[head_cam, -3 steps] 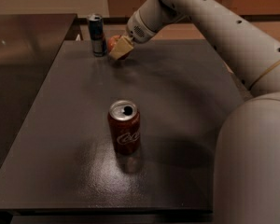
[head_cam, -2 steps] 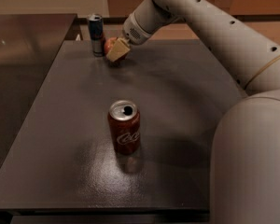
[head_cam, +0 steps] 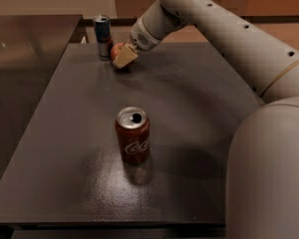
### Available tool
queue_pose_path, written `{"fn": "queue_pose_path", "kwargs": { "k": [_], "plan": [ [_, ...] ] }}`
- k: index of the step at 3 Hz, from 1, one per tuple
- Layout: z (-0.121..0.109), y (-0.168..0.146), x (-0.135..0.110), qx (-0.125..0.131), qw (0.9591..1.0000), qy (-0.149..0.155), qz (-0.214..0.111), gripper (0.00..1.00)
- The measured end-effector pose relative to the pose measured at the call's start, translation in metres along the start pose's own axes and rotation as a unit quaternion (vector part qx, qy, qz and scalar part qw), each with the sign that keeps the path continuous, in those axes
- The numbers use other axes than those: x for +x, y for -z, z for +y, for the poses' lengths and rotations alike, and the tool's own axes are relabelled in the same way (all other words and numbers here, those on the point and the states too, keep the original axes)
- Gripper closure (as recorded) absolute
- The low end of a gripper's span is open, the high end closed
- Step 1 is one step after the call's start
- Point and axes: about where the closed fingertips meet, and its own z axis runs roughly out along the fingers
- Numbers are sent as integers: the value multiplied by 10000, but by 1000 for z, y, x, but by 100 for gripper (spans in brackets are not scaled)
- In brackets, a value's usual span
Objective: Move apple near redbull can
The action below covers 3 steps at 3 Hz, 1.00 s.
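A: So, where's the tool?
B: Far-left corner of the tabletop as the camera sees it, on the end of the arm reaching in from the right. It's letting go of the apple.
A: Sure about that?
B: One tan pad lies flat against the apple's near side and covers most of it. The other pad is hidden behind the fruit. Only the apple's red upper-left part shows.
A: Apple relative to the redbull can?
B: Just beside it, on the can's right, slightly nearer the camera. Can't tell if they touch, or whether the apple rests on the tabletop or hangs just above.
A: Can upright?
B: Yes, at the far edge.
A: Anything else?
B: A cola can, upright, top opened, mid-tabletop, well apart from both.
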Motion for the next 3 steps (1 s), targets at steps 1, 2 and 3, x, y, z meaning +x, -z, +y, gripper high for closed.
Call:
{"fn": "queue_pose_path", "kwargs": {
  "k": [1,2,3],
  "plan": [
    [1,-3,0,-22,10000,1,9,12],
    [2,-6,1,-44,10000,3,17,0],
    [2,-6,1,-45,10000,3,17,0]
  ]
}}
